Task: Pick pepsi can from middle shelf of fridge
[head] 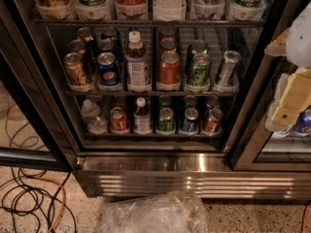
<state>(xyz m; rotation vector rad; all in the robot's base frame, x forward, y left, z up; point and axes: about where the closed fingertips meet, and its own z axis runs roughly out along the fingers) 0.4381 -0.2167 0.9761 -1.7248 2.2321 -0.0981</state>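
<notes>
Claw (290,96) at near right edge, well apart from the pepsi can (108,68).
Claw's state: open; best to swing left, square up low on the front can, second lane of the middle shelf (146,93), clear of gold can (77,68) and bottle (137,64); that shelf, front to back: three blue, three gold, three red, two green.

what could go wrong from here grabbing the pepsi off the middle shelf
1. The pepsi can stands tight between a gold-brown can and a bottle on the middle shelf; either could get knocked over.
2. A bluish can on the shelf below could be mistaken for it.
3. The gripper sits at the far right by the fridge frame; it might clip that while crossing.
</notes>
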